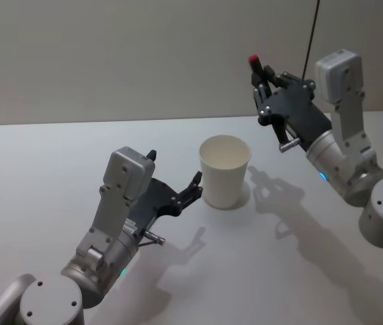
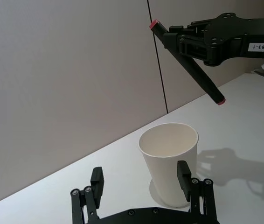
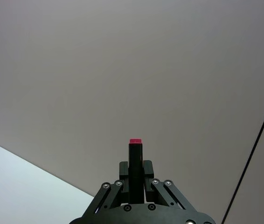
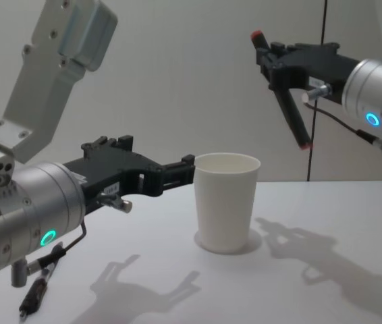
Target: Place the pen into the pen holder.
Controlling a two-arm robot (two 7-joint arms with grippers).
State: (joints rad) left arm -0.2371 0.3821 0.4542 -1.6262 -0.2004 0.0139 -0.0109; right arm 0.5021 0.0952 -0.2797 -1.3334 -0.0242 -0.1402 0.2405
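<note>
The pen holder [image 1: 224,170] [image 2: 169,161] [image 4: 226,202] is a white paper cup standing upright on the table, with nothing showing inside it. My left gripper [image 1: 174,169] [image 2: 140,177] [image 4: 184,166] is open at cup height, just short of the cup's left side. One of its fingers [image 2: 184,173] overlaps the cup wall in the left wrist view. My right gripper [image 1: 264,84] [image 2: 188,39] [image 3: 135,173] [image 4: 277,64] is shut on the pen [image 1: 254,66] [image 2: 192,70] [image 3: 135,156] [image 4: 292,111]. The pen is black with red ends and hangs tilted in the air, above and to the right of the cup.
The white table [image 1: 56,162] [image 4: 339,283] stretches around the cup. Behind it stands a plain grey wall, and a thin black cable [image 1: 310,34] [image 2: 157,60] runs down that wall behind the right arm.
</note>
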